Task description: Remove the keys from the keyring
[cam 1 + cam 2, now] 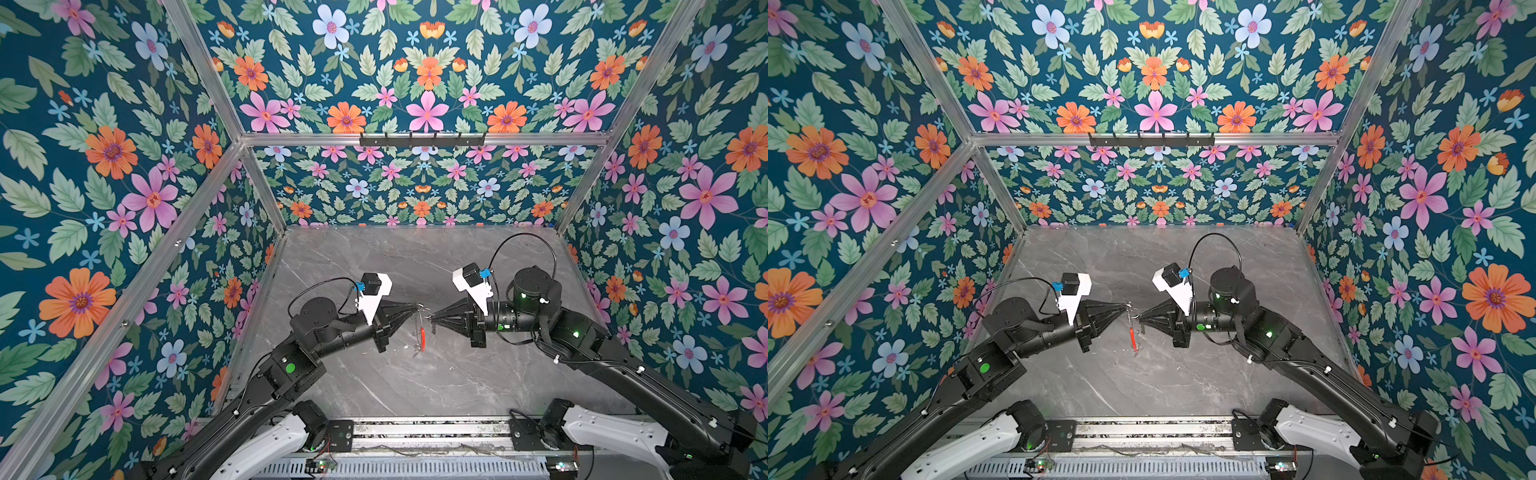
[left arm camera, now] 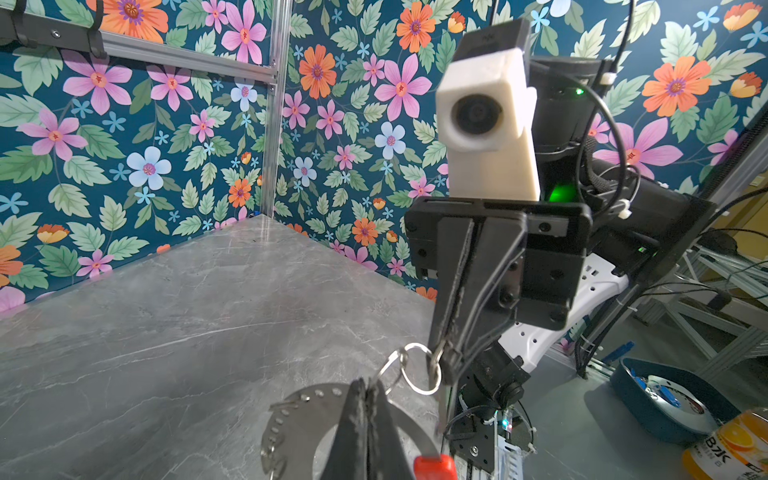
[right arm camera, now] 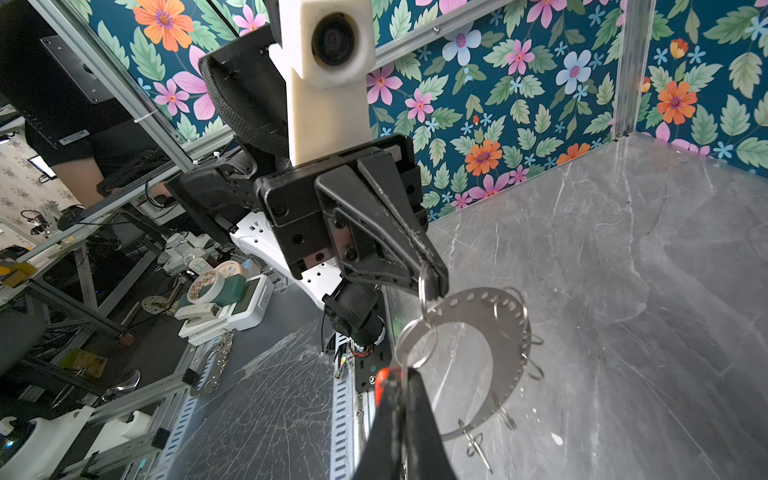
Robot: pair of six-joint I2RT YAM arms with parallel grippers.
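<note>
Black fingers [image 2: 353,432] of the left tool [image 2: 368,384] are pressing tight together, with no gap showing. They are pinching the top of the keyring [image 2: 291,415], a flat grey metal hoop with a row of little holes. It is hard to tell if they are biting the hoop or a tiny loop on it. The hoop is hanging down under this tool, up off the grey desk [image 1: 415,386], and its red sleeve [image 2: 430,465] is sitting low, just beside the fingers.

Right across from it, the right tool [image 2: 442,361] is pinching too, squeezing a small ring [image 2: 419,370] that is linked to the top of the hoop. Thin wire loops [image 3: 534,368] are poking out of holes on the far rim of the hoop. Whether any keys are hanging there is too small to tell.

Behind the right tool, off the desk, a dark blue bowl [image 2: 673,399] is holding some white and blue bits that are too blurry to name. A bottle [image 2: 731,446] with an orange label is standing next to it.

In both top views the two arms are reaching in from the near edge and bending toward the middle. Both tools are lying sideways, pointing at each other, tips almost touching, with the keyring dangling between them.
</note>
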